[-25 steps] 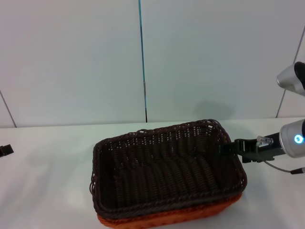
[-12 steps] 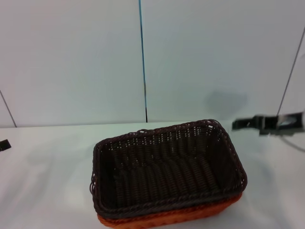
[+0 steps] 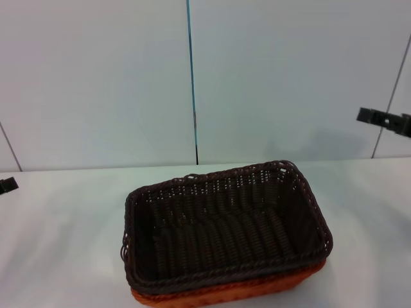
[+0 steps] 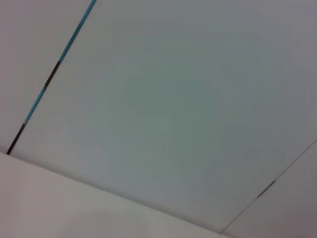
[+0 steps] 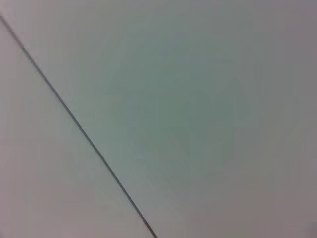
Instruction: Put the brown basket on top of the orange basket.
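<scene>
Table (image 3: 64, 244): white, smooth, spread across the whole near part of the scene, meeting the wall at its far edge.
Wall (image 3: 96, 83): pale grey panels, rising behind the table.
Blue seam (image 3: 191, 70): thin vertical line in the wall, near the middle, darkening toward its lower end; also seen slanted in the left wrist view (image 4: 74, 37).
Grey seams: one slanted at far left (image 3: 9, 151), one at far right (image 3: 392, 96).

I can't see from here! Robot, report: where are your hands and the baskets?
Right gripper raised at far right, away from baskets. Left gripper parked at left edge. Brown basket sits on orange basket. Nothing in the way.
</scene>
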Robot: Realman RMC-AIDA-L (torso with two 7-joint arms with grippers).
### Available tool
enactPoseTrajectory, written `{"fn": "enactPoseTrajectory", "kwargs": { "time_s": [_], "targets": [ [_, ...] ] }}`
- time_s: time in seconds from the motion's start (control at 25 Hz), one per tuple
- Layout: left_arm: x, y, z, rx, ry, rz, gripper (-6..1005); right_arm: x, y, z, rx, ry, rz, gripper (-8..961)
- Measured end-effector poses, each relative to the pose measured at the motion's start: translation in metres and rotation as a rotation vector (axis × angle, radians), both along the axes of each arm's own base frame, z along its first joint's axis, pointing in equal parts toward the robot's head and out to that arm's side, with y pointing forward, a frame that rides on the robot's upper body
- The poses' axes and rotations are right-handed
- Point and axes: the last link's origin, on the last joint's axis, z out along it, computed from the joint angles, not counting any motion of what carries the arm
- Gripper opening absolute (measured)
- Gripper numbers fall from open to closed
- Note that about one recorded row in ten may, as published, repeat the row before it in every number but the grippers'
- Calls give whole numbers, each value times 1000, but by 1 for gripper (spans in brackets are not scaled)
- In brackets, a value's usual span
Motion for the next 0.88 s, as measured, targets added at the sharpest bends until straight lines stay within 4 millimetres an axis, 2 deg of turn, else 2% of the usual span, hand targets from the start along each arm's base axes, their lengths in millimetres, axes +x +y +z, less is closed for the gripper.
{"fn": "enactPoseTrajectory", "kwargs": {
  "time_s": [0.2,0.44,0.52,0.76,0.88],
  "targets": [
    [2,0,6,43,27,-50,822,21,-6,1,53,-38,34,900],
    [6,-1,5,116,35,-109,821,49,-9,15,227,-14,106,902],
    [12,1,-2,141,50,-150,821,62,-11,23,326,-27,124,902],
    [30,9,-22,189,80,-221,822,82,-13,31,444,-79,118,901],
    [41,19,-41,256,179,-259,822,94,-11,29,478,-122,95,900]
  ]
}}
